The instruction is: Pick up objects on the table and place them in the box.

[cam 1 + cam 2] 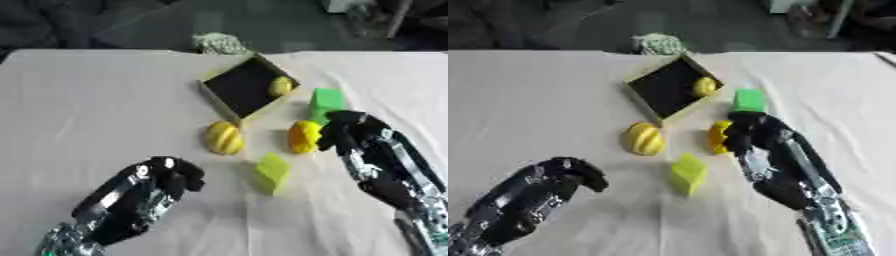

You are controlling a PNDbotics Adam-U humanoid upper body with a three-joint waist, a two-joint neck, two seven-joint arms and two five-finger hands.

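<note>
An open box (220, 97) with a dark inside and a yellow rim stands at the table's middle back, with a small yellow fruit (280, 86) in its right corner. On the cloth lie a ribbed yellow fruit (225, 138), a yellow-orange fruit (303, 136), a green block (326, 101) and a yellow-green block (272, 172). My right hand (352, 131) has its fingers curled right beside the yellow-orange fruit; whether they touch it I cannot tell. My left hand (166, 176) rests at the lower left with fingers curled, holding nothing.
A white cloth (96, 105) covers the table. A pale crumpled thing (219, 43) lies at the table's far edge behind the box. Dark floor and furniture show beyond the table.
</note>
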